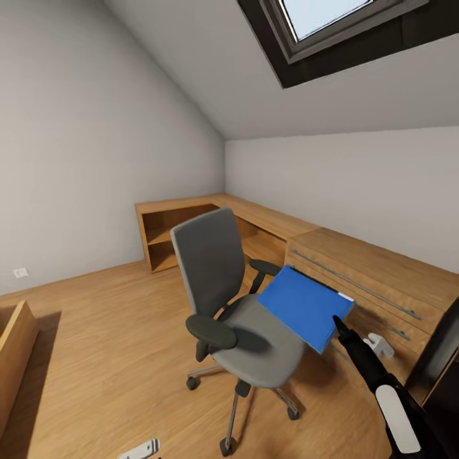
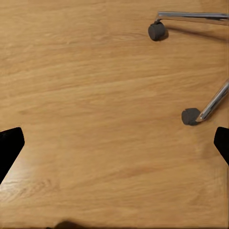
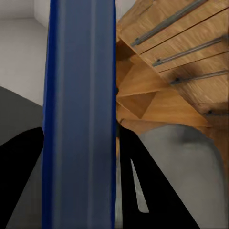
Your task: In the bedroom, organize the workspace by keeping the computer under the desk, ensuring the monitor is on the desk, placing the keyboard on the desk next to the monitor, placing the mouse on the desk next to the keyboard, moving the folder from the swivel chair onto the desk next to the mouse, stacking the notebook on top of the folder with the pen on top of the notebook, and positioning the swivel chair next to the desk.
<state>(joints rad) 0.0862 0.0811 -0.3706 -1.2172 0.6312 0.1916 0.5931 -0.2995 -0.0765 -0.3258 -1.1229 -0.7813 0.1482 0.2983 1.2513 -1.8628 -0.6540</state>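
Note:
The swivel chair point(image 1: 217, 274), with grey seat and back and black armrests, stands on the wood floor mid-room. The bright blue folder point(image 1: 303, 305) hangs tilted just above the seat's right side and casts a shadow on it. My right gripper point(image 1: 338, 325) is shut on the folder's near corner. In the right wrist view the folder point(image 3: 78, 114) runs edge-on between the black fingers point(image 3: 143, 186), with the grey seat behind. My left gripper point(image 2: 114, 148) is open over bare floor, near two of the chair's castors point(image 2: 191, 116).
A light wooden drawer unit point(image 1: 370, 274) and a low open shelf point(image 1: 172, 236) line the walls behind the chair. A dark panel point(image 1: 440, 357) stands at the far right. A wooden bed corner point(image 1: 13, 344) is at the left. A skylight point(image 1: 331, 25) is overhead.

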